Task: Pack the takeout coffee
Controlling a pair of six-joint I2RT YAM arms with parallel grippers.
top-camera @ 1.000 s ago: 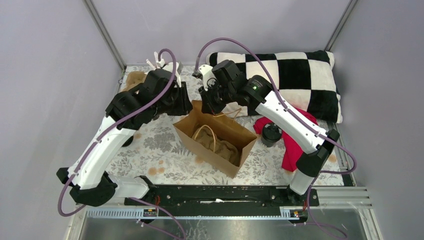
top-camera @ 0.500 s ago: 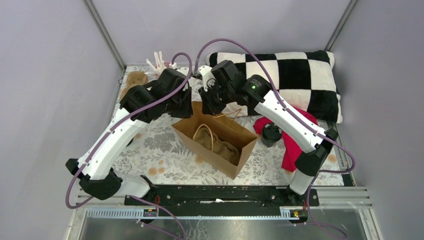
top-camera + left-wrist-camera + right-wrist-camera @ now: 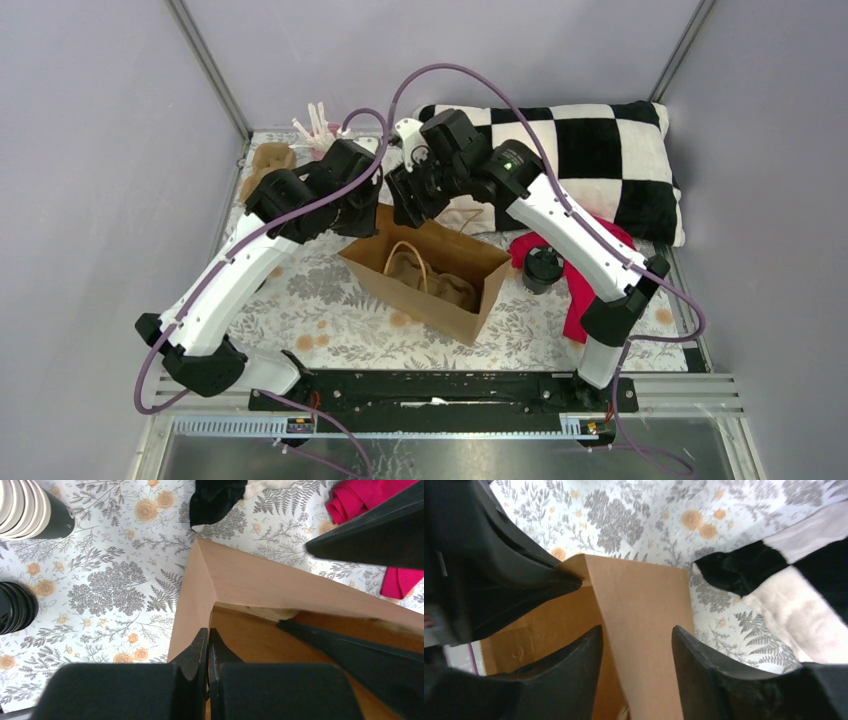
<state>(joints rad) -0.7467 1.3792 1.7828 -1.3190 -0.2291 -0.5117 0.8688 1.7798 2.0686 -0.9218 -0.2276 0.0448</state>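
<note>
The takeout coffee [image 3: 541, 268], a small black lidded cup, stands upright to the right of the brown paper bag [image 3: 430, 275], at the edge of a red cloth. It shows only in the top view. The bag stands open with one twine handle inside and the other outside, beyond the far rim. My left gripper [image 3: 207, 636] is shut on the bag's rim [image 3: 210, 597] at its far-left corner. My right gripper [image 3: 636, 635] is open just beside it, one finger inside the bag wall [image 3: 644, 610] and one outside, gripping nothing. Both grippers hang over the bag's far end [image 3: 390, 215].
A checkered pillow [image 3: 600, 150] fills the back right, and a red cloth [image 3: 590, 285] lies in front of it. Left of the bag are a stack of lidless cups [image 3: 25, 507] and a pile of black lids [image 3: 15, 607]. White cutlery [image 3: 318, 125] lies at the back left.
The left gripper moved in and closed on the bag's rim. The right gripper opened and let the rim go. The bag's far end swung slightly left.
</note>
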